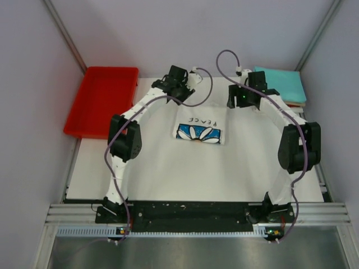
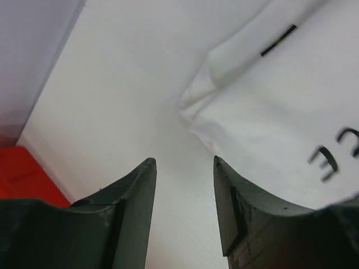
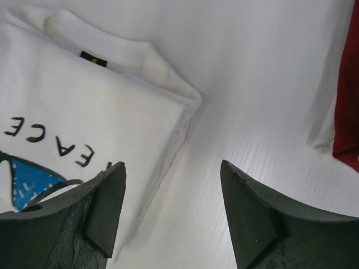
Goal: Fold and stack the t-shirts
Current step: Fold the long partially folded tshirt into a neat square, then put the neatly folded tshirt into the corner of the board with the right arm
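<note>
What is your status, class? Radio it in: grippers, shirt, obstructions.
Left gripper and right gripper open, empty, at the shoulders. White t-shirt flat, print up, unstacked. Teal shirt far right, red tray far left, neither on it.

A red plastic tray (image 1: 102, 101) is set at the far left corner of a white table (image 1: 87, 174). Pale lilac walls (image 1: 179, 28) are seen around it.

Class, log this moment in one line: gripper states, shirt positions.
left gripper: open, empty | right gripper: open, empty | white t-shirt: flat, print up | teal t-shirt: folded, far right
</note>
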You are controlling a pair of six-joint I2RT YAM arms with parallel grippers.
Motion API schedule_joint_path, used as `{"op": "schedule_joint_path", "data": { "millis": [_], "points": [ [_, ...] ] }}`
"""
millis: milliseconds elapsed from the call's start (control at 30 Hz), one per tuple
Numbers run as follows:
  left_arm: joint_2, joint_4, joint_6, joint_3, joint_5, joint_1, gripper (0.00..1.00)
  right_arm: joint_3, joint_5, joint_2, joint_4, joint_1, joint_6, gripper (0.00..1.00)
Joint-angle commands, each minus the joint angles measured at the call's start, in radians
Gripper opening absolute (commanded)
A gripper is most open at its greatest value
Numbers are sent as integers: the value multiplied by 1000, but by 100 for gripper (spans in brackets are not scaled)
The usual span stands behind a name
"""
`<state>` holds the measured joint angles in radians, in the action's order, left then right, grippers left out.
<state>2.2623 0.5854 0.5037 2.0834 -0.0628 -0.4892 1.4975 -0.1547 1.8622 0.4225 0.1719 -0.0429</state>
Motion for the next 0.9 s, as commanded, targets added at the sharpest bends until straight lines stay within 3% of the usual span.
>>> {"op": "schedule_joint_path", "data": {
  "millis": [0, 100, 167, 467, 733, 867],
  "points": [
    [-199, 68, -96, -172, 243, -2, 49, -127, -184, -74, -93, -11, 245, 68],
    [-219, 51, -122, -284, 328, -6, 46, -174, -160, -40, -119, -20, 319, 68],
    [-196, 44, -137, -321, 362, -9, 45, -189, -233, 7, -146, -38, 382, 69],
    [-9, 125, -142, -243, 331, -5, 41, -272, -404, 153, -310, -91, 538, 67],
    [9, 159, -139, -212, 334, -5, 42, -292, -549, 239, -467, -106, 647, 44],
    [16, 163, -139, -207, 334, -3, 42, -292, -588, 253, -530, -106, 692, 24]
  ]
}}
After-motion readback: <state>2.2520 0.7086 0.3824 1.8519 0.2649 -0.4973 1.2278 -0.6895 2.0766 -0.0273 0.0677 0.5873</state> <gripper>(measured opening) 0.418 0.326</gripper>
